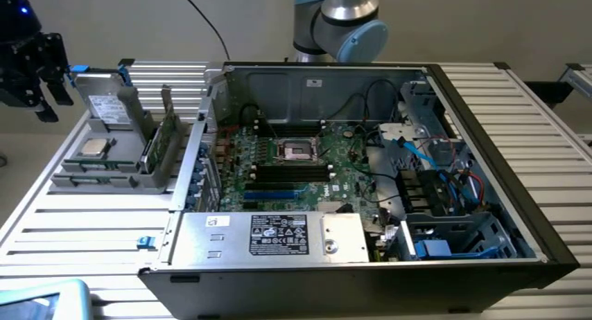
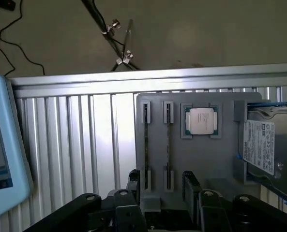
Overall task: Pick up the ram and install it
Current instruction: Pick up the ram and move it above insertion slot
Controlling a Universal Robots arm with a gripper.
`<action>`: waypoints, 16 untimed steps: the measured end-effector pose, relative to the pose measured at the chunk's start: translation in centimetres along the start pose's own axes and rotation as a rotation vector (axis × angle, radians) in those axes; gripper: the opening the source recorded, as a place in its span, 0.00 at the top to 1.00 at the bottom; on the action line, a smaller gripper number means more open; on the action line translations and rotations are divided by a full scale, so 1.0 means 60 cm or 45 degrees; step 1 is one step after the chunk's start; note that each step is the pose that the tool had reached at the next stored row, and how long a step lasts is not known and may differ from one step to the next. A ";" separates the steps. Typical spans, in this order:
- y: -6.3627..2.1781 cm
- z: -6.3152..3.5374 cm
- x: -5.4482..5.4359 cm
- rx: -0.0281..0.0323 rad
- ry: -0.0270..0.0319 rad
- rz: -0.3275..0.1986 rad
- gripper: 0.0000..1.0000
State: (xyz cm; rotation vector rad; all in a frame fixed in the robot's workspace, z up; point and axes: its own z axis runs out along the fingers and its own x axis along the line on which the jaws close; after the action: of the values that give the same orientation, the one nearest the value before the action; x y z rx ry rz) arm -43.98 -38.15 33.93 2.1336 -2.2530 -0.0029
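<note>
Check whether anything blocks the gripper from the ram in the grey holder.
Nothing visible does. The open gripper hangs above the grey holder; the ram stands on edge in its slots, with processor and drive beside it.

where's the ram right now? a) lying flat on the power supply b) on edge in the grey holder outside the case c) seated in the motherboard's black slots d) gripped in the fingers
b: the ram stands on edge in a slot of the grey holder, near the processor chip, and the open fingers hold nothing.
</note>
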 end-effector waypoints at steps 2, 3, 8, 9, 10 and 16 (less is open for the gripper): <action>-0.004 0.006 0.001 -0.0001 0.0001 0.000 0.51; -0.006 0.009 0.001 0.0001 0.0000 0.000 0.51; -0.013 0.024 0.003 0.0001 0.0000 0.000 0.51; -0.014 0.027 0.003 0.0000 0.0000 0.000 0.51; -0.015 0.030 0.004 0.0001 0.0000 0.000 0.51; -0.018 0.048 0.006 0.0001 0.0000 0.000 0.51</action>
State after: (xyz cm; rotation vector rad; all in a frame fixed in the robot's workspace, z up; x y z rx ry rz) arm -42.98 -38.63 31.02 2.1335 -2.2532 -0.0029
